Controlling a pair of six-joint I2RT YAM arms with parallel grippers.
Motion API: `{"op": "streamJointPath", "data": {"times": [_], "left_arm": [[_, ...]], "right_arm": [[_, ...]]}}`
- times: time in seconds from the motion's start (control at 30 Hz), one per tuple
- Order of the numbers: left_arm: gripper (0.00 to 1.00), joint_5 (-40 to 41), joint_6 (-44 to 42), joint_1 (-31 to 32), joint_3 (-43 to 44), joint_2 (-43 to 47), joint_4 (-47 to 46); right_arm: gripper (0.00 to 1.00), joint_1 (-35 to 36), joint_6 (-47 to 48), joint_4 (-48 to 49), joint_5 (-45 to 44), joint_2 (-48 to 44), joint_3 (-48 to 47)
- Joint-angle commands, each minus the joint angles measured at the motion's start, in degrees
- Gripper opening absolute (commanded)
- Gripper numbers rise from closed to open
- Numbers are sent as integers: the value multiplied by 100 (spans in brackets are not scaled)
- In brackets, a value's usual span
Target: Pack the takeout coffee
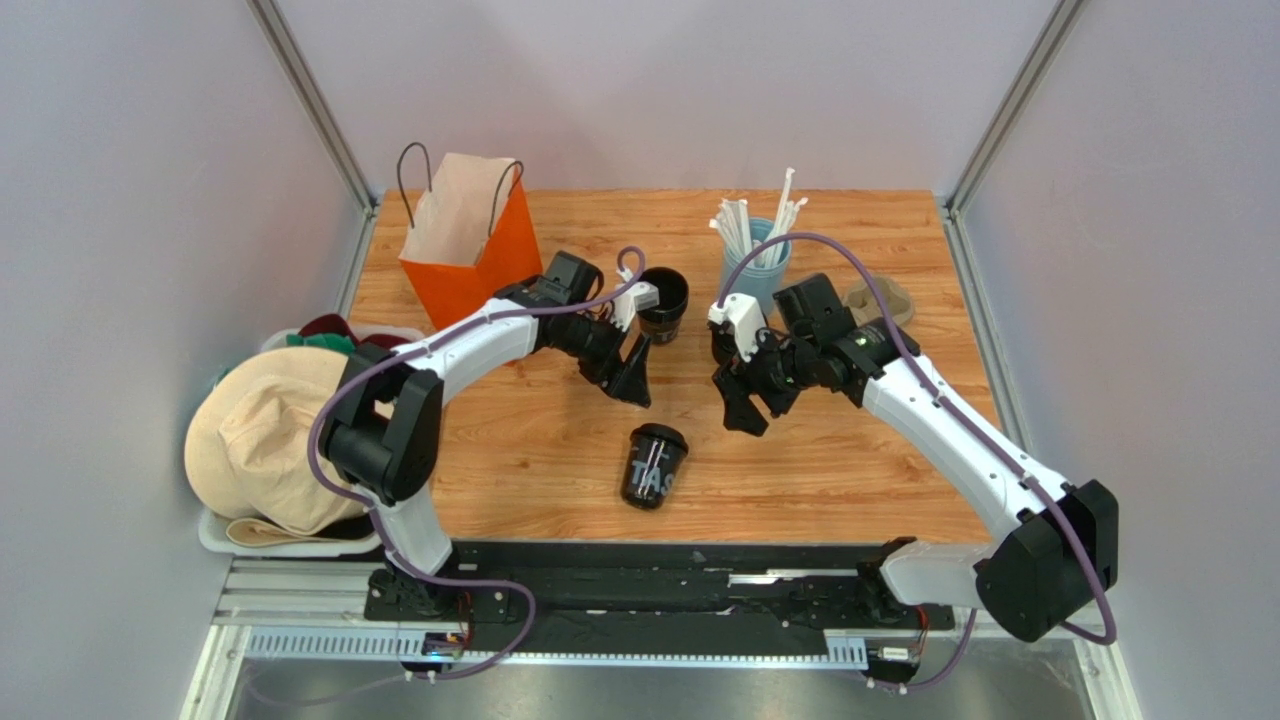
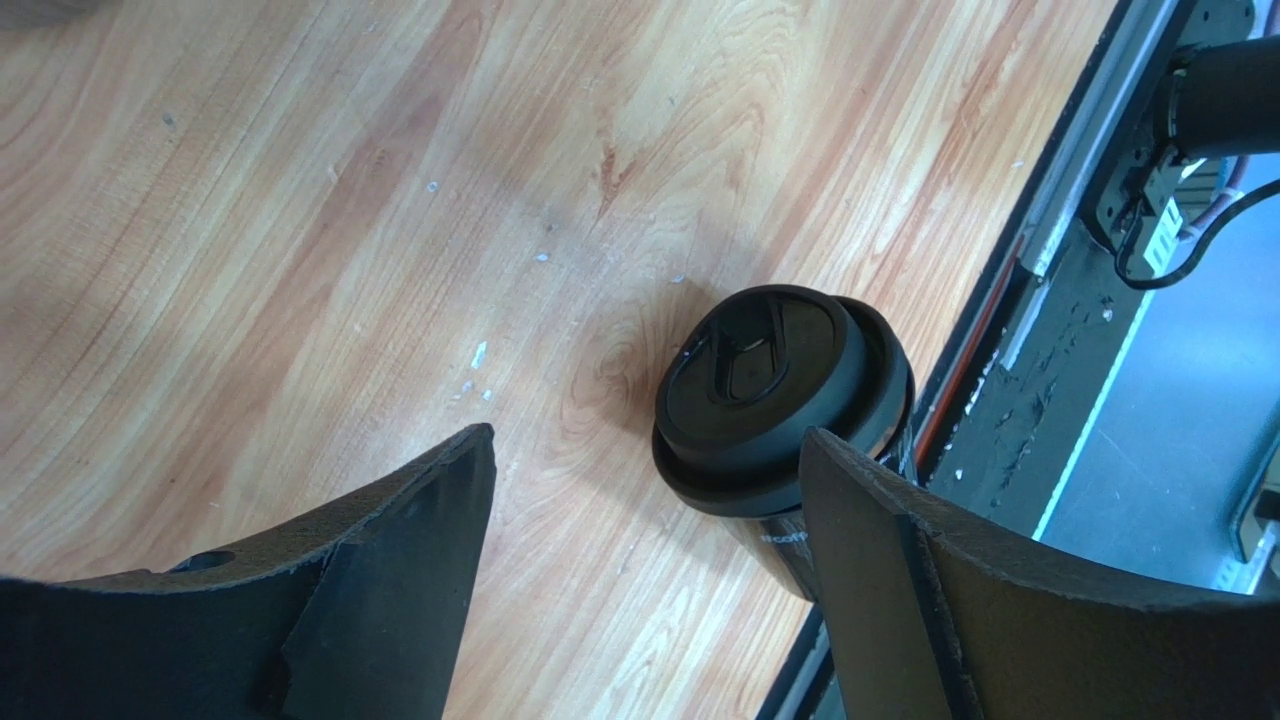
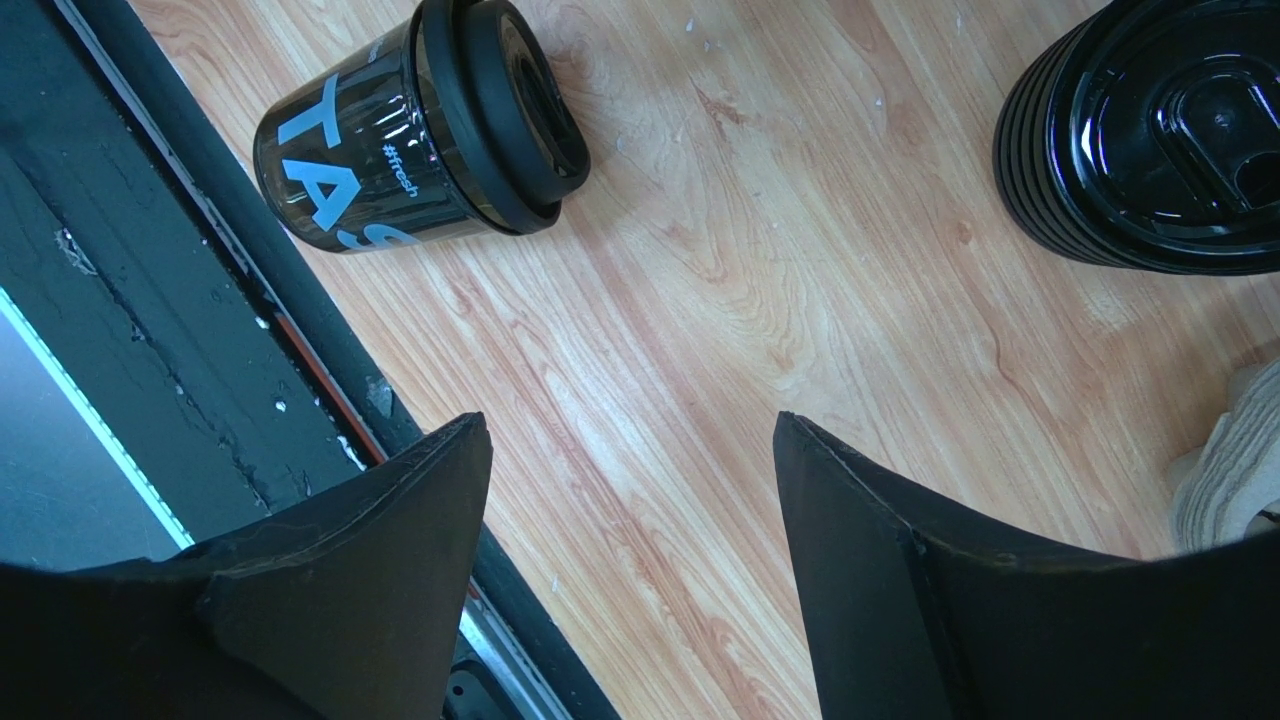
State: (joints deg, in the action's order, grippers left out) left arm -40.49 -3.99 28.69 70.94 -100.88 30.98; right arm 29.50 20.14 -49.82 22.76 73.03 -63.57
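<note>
The takeout coffee (image 1: 654, 465) is a dark cup with a black lid and pale blue lettering. It lies on its side near the table's front edge, lid end toward the back. In the left wrist view the coffee (image 2: 781, 398) shows lid-first just past my right finger (image 2: 902, 570). My left gripper (image 1: 631, 375) hangs open a little behind the cup, apart from it, with bare wood and part of the lid in view between the fingertips of the left gripper (image 2: 646, 443). My right gripper (image 1: 744, 408) is open and empty to the cup's right. In the right wrist view the right gripper (image 3: 630, 422) sits well short of the coffee (image 3: 406, 128).
An orange paper bag (image 1: 466, 240) stands open at the back left. A black ribbed lidded round thing (image 1: 661, 296) (image 3: 1157, 135) sits behind my right gripper. A blue cup of white straws (image 1: 751, 248) and a cardboard tray (image 1: 884, 300) are at the back right. A bin of cloths (image 1: 286, 435) lies off the table's left.
</note>
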Motion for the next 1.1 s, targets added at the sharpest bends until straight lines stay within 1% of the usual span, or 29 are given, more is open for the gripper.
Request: {"op": "streamJointPath", "data": {"times": [0.0,0.17,0.23,0.3,0.33,0.43,0.5,0.57,0.6,0.7,0.73,0.83,0.93,1.07], "left_arm": [[84,-135,-190,5,61,358,4],[85,-99,-348,-126,-18,604,57],[85,-82,-541,-205,-132,771,48],[85,-30,-804,-214,-238,955,57],[84,-12,-875,-214,-325,1017,57],[84,137,-1042,-241,-431,1193,145],[84,156,-1104,-415,-467,1298,197],[84,85,-1148,-609,-502,1325,250],[84,-2,-1157,-819,-519,1334,277],[81,-152,-1323,-1031,-642,1395,373],[79,-161,-1402,-1032,-764,1430,400],[79,-188,-1508,-1032,-1081,1624,312],[79,-47,-1500,-1049,-1135,1694,268],[79,-125,-1333,-1198,-1108,1721,189]], "right_arm": [[74,30,51,201,140,35,-68],[75,30,297,236,483,281,-111],[75,30,359,306,623,457,-182],[74,39,376,377,738,623,-226],[74,30,403,412,930,676,-252],[73,91,569,508,1151,896,-366],[73,126,605,631,1213,976,-393],[72,232,614,807,1239,1116,-428],[70,276,614,860,1239,1177,-454],[68,460,640,939,1318,1441,-638],[67,582,658,939,1292,1520,-700],[67,811,754,948,1196,1810,-937],[67,952,851,983,1099,2065,-1113],[67,1128,930,939,1046,2259,-1166]]}}
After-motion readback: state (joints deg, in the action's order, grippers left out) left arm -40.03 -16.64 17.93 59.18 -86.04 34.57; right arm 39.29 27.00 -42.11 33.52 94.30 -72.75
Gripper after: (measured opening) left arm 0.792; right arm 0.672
